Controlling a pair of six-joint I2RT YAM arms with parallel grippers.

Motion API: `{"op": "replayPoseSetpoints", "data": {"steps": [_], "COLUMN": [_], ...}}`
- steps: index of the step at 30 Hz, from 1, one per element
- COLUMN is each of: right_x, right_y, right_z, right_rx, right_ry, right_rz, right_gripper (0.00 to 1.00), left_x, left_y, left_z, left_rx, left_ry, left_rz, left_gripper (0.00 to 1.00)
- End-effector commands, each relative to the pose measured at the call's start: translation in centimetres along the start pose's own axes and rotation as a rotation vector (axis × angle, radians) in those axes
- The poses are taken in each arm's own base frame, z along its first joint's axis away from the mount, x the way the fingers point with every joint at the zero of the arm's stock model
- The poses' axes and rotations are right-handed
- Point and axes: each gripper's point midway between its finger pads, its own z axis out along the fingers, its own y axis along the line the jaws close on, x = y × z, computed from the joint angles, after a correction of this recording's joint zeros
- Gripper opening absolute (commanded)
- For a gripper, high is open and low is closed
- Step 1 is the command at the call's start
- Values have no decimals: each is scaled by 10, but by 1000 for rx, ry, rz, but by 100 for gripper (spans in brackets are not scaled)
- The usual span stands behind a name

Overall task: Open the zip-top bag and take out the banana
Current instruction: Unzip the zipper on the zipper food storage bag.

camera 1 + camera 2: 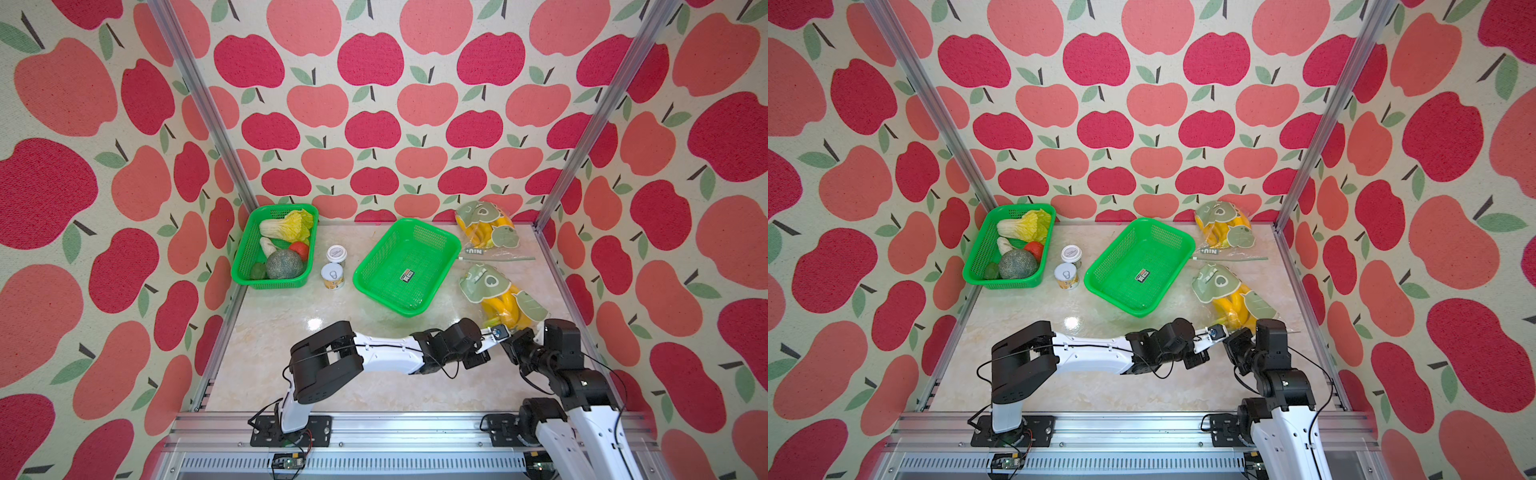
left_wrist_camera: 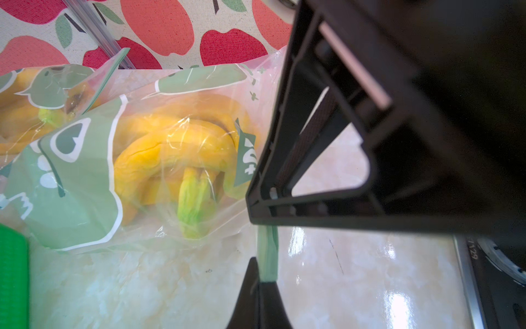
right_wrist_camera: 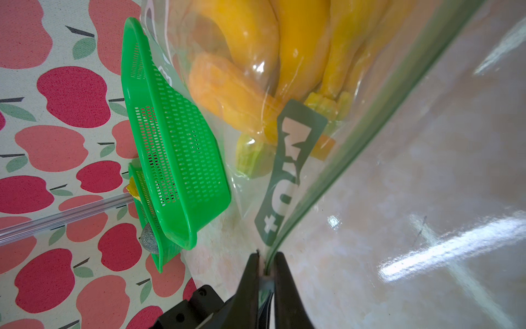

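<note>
Both my grippers were clenched on the zip-top bag (image 1: 484, 282), at the end nearest me. My left gripper (image 2: 259, 275) pinched the green zip strip (image 2: 267, 247) flat between its tips. My right gripper (image 3: 266, 266) nipped the same strip right beside it, the two grippers nearly touching in both top views. The bag lay on the table (image 1: 291, 332) straight ahead of both sets of fingertips, mouth end toward me, printed end pointing away. I couldn't tell if the zip was sealed along its whole length.

The banana (image 2: 170, 148) was inside the bag as a yellow bunch, just ahead of my left gripper, with the greenish stems pointing back at my fingertips. Through the clear plastic it also showed just beyond my right gripper.

The empty green basket (image 1: 382, 274) sat near the bag, ahead and off to my left gripper's side. A second bag (image 1: 486, 226) of yellow fruit lay farther ahead, past the held one. The vegetable basket (image 1: 245, 253) and two cans (image 1: 332, 276) were well apart, far ahead and off my left gripper's outer side
</note>
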Motion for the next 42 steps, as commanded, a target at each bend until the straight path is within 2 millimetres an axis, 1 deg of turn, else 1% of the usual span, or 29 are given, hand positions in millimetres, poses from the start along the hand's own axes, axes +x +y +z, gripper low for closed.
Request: {"op": "replayPoseSetpoints", "data": {"steps": [1,5,10,15,20,26,35,42], "right_x": [-29,-32,-39,-48,-61,-75,-85,-90], "right_y": [-6,-15,-20,-23,-26,-32,-49,-55], "right_z": [-10,-9,-8,-8,-11,-15,-18,-20], "right_rx": [65,94,101,107,119,134,153,151], "right_ry": [-152,-156,-165,-171,-190,-214,-230,-238], "right_rz": [-30,-28,-17,-11,-10,-1,41,59], "right_gripper": [12,12,13,13,13,13,13,14], "left_x": [0,0,2,11,20,32,49,61], "left_y": [9,17,29,38,48,66,98,116], "left_z": [-15,-22,-32,-40,-50,-61,-73,-80], "left_rx": [-37,-58,-84,-103,-135,-176,-237,-270], "left_ry": [11,6,4,17,34,53,71,81], "left_rz": [-17,-33,-51,-64,-78,-101,-142,-184], "left_gripper": [0,0,0,0,0,0,0,0]}}
